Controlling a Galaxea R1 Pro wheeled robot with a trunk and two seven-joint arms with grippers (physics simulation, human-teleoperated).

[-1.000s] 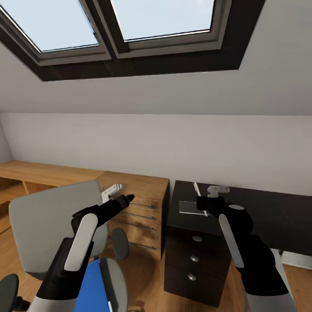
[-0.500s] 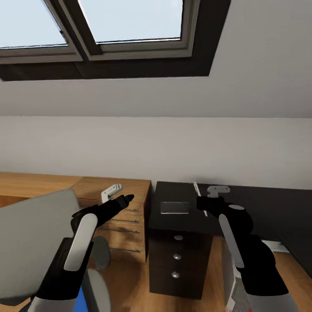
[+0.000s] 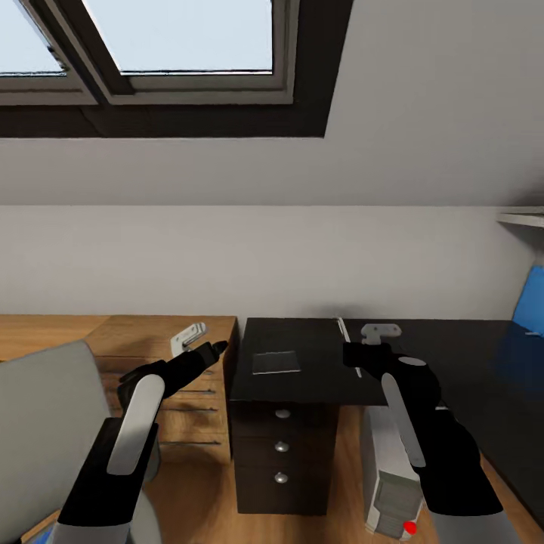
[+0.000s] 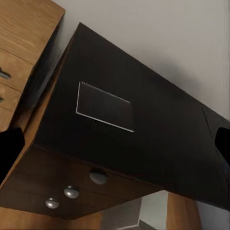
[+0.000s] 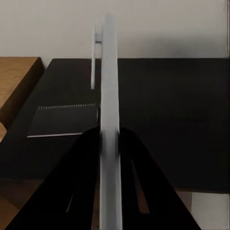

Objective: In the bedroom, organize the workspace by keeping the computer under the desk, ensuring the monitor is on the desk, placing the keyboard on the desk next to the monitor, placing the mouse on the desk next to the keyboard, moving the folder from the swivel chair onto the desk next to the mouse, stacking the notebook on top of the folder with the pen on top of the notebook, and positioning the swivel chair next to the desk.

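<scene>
The head view is evenly and brightly lit, with daylight entering through the pale blue skylight panes in a dark frame [image 3: 181,38] at the upper left. The sloped grey ceiling is softly shaded. The long desk with glossy black top [image 3: 423,355] is seen as very dark, with faint reflections. Edges are rendered crisply, with slight compression softness. In the right wrist view, a pale upright bar [image 5: 109,120] at the centre is blurred. The left wrist view is dimmer and tilted.
</scene>
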